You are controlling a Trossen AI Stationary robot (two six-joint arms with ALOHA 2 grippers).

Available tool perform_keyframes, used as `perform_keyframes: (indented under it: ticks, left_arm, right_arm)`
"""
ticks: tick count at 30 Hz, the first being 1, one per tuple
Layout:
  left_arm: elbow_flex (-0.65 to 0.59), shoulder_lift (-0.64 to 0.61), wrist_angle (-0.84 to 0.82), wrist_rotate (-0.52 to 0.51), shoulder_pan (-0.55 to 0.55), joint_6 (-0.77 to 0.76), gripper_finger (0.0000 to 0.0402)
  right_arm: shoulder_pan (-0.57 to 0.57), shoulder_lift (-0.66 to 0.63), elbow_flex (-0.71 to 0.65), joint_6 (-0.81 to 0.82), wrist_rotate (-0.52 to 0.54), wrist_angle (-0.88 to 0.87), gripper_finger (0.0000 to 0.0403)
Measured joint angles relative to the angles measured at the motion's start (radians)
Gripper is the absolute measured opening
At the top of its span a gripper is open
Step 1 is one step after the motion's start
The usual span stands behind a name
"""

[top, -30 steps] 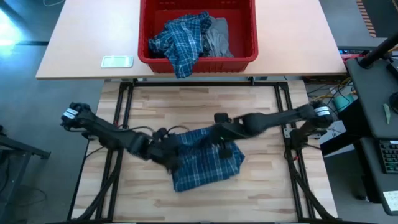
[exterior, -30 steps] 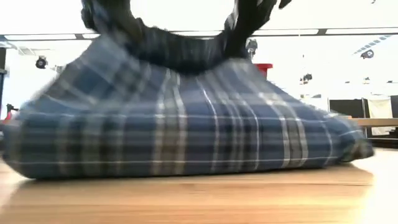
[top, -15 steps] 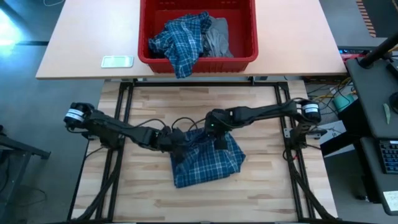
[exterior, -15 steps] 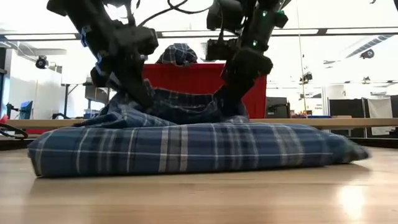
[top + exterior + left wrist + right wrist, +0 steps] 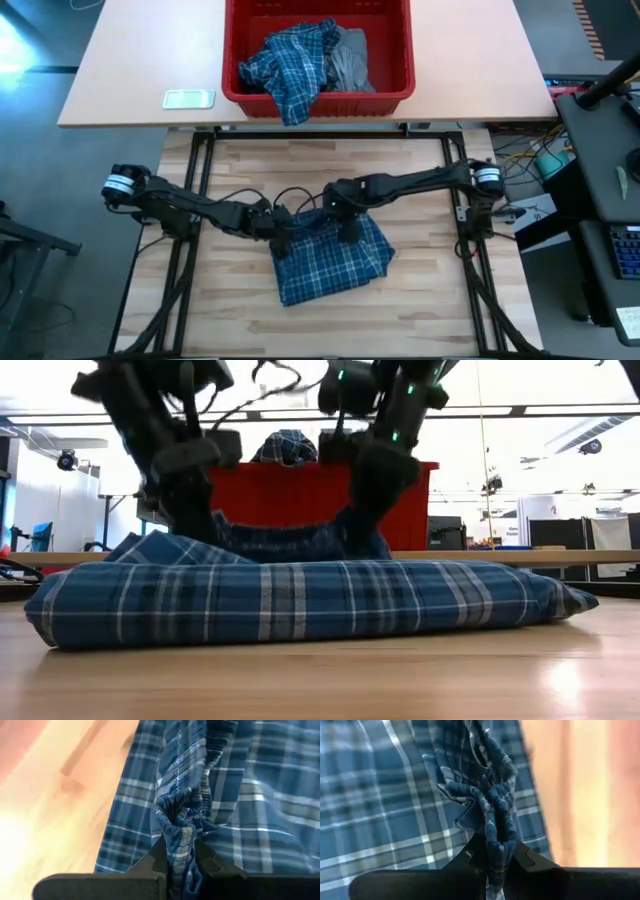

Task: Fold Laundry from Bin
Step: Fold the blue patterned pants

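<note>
The left end effector is pinched shut on a bunched edge of a blue-and-white plaid button shirt, the cloth gathered between its dark fingers. The right end effector is clamped the same way on the shirt's far edge, just beside the left one. A second ago both held the cloth raised in a tent; now they have come down low, and the shirt lies as a flat, doubled bundle on the pale wooden worktop. One fold looks laid, with release likely next. Beyond, on a separate tan table, the red rectangular plastic bin holds another plaid garment, draped over its near rim, and a light grey T-shirt.
</note>
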Motion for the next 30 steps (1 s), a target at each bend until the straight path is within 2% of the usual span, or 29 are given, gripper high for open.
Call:
perform_keyframes:
  ticks: [5, 9, 14, 17, 19, 21, 25, 30]
  left_arm:
    - [-0.053, 0.0, 0.041, 0.001, 0.01, -0.055, 0.0035]
    - [-0.057, -0.006, -0.006, 0.009, 0.02, -0.09, 0.0076]
    - [0.025, -0.057, -0.214, 0.003, 0.014, -0.102, 0.0152]
    - [0.115, -0.086, -0.377, -0.051, 0.004, -0.083, 0.0194]
    - [0.163, -0.11, -0.419, -0.11, -0.003, -0.084, 0.0214]
    - [0.184, -0.131, -0.379, -0.145, -0.008, -0.099, 0.0226]
    - [0.164, -0.134, -0.165, -0.142, -0.052, -0.106, 0.0226]
    - [0.111, -0.057, 0.1, -0.115, -0.167, -0.128, 0.0206]
  right_arm:
    - [0.0, 0.064, 0.0, 0.053, 0.001, -0.003, 0.0032]
    - [-0.002, 0.062, 0.004, 0.092, 0.011, -0.022, 0.0083]
    - [0.0, -0.026, 0.02, 0.123, 0.095, -0.024, 0.0167]
    - [0.001, -0.098, 0.023, 0.126, 0.106, -0.012, 0.0206]
    - [-0.002, -0.138, 0.019, 0.142, 0.106, -0.011, 0.0227]
    - [-0.005, -0.166, 0.003, 0.167, 0.103, -0.011, 0.0244]
    - [0.003, -0.195, -0.066, 0.234, 0.066, 0.012, 0.026]
    - [0.068, -0.216, -0.225, 0.372, -0.138, 0.232, 0.0254]
